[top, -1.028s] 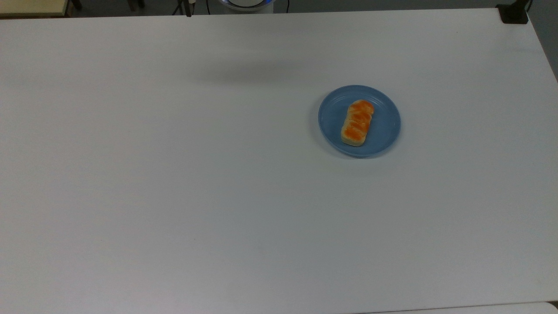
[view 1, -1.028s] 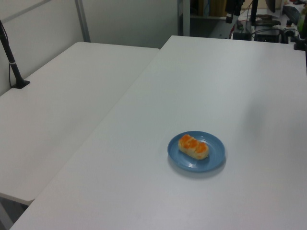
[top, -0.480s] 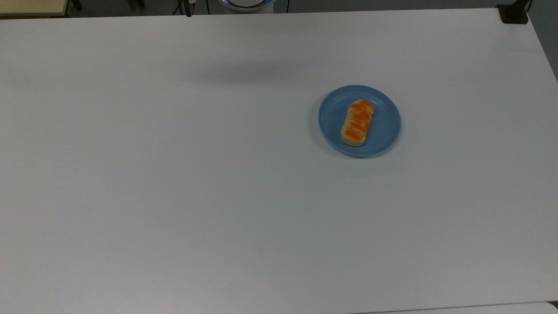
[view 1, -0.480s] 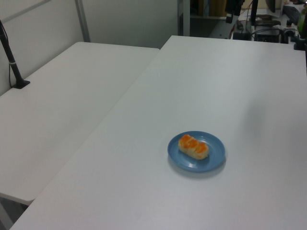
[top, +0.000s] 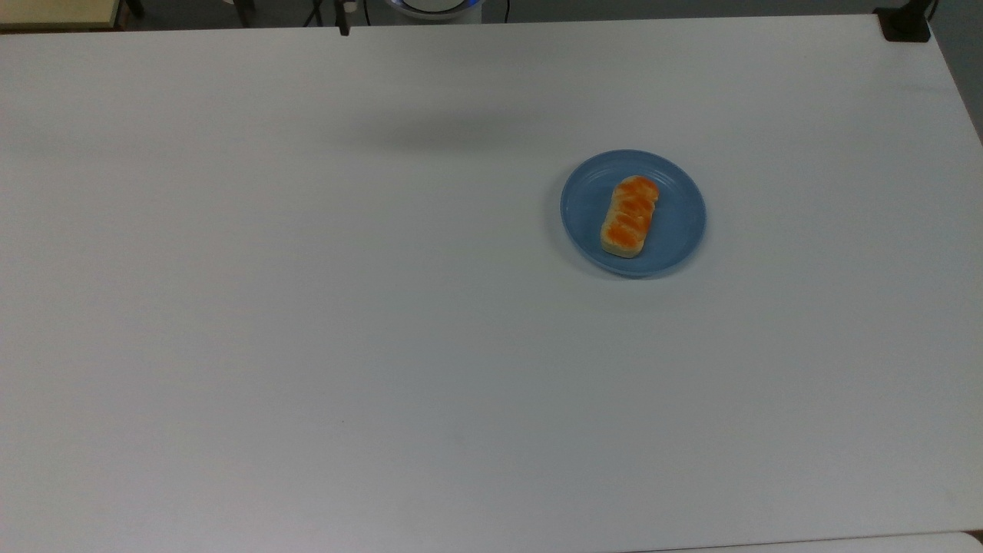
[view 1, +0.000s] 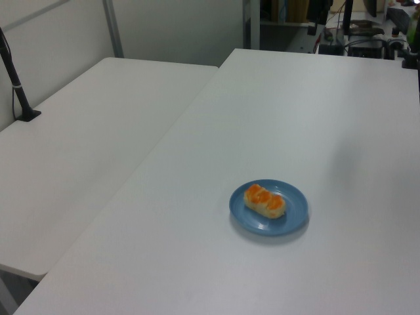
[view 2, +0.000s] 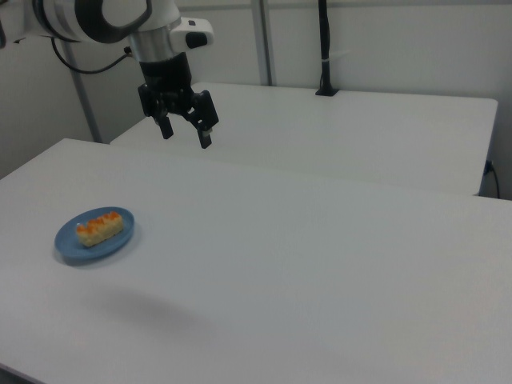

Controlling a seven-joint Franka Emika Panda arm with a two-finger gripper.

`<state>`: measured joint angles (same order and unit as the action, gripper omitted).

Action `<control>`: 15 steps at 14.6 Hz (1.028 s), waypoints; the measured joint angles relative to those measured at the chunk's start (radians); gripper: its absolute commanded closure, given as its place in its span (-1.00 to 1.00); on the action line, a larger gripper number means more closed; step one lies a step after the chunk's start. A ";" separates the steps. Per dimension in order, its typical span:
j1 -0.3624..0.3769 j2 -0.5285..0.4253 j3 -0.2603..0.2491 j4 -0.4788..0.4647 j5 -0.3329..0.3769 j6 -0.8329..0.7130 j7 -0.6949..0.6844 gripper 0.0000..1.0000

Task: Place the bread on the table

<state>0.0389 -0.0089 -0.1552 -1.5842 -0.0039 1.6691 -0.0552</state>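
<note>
The bread [top: 630, 215] is a small cream loaf with an orange-brown glazed top. It lies on a round blue plate [top: 577, 207] right of centre on the white table [top: 307, 322]. The left view shows the bread [view 1: 265, 201] on the plate [view 1: 296, 215], near the middle of the table [view 1: 295, 111]. In the right view the bread [view 2: 100, 228] and plate [view 2: 67, 242] sit at the table's [view 2: 320, 264] left. My gripper [view 2: 186, 138] hangs open and empty high above the table, well behind and to the right of the plate there.
A second white table [view 1: 85, 144] adjoins the first. A black pole on a base [view 1: 18, 92] stands on it; the right view shows this pole [view 2: 324, 48] too. A black clamp [top: 906, 23] sits at the top view's upper right corner.
At the top view's upper edge a dark tip has shifted slightly right. The bread and plate have not moved.
</note>
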 measured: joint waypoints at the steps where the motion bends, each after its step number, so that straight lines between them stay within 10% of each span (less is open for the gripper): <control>1: 0.009 0.001 0.000 -0.001 0.000 0.000 0.000 -1.00; 8: 0.045 0.025 0.012 -0.015 0.000 0.000 -0.001 -1.00; 15: 0.049 0.034 0.130 -0.099 0.001 0.000 -0.058 -1.00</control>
<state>0.0880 0.0255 -0.0250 -1.6833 -0.0034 1.6686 -0.1128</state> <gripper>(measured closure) 0.000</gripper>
